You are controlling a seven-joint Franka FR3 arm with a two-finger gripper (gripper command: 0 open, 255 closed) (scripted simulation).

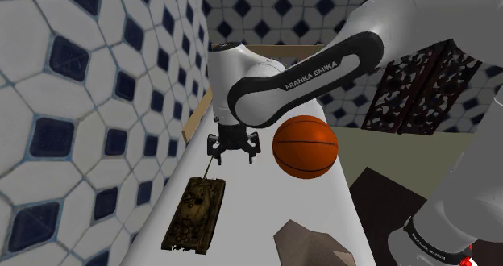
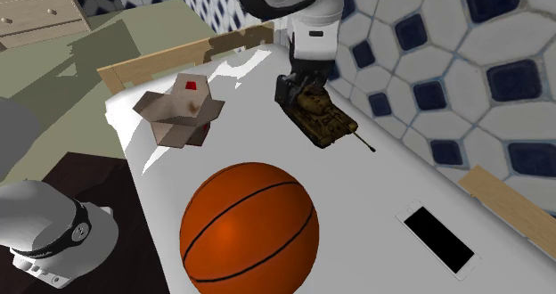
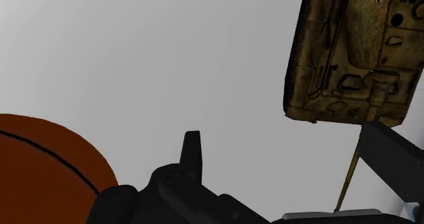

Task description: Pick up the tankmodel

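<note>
The tank model [image 1: 193,212] is camouflaged in olive and brown and lies on the white counter [image 1: 242,200]. Its thin gun barrel [image 1: 211,169] points towards my gripper [image 1: 234,154]. The gripper hangs open above the counter, just past the barrel's tip, and holds nothing. In the second exterior view the gripper [image 2: 291,89] shows behind the tank [image 2: 322,114]. In the wrist view the tank's hull [image 3: 353,53] lies ahead of the right finger [image 3: 391,155], and the barrel [image 3: 348,178] runs down beside that finger. The gripper [image 3: 292,155] touches neither hull nor barrel.
An orange basketball [image 1: 305,146] rests on the counter close beside the gripper. A brown cardboard box [image 2: 183,112] stands near the stand's end. A white slab with a black screen [image 2: 437,239] lies further along. A blue and white tiled wall [image 1: 81,103] borders the counter.
</note>
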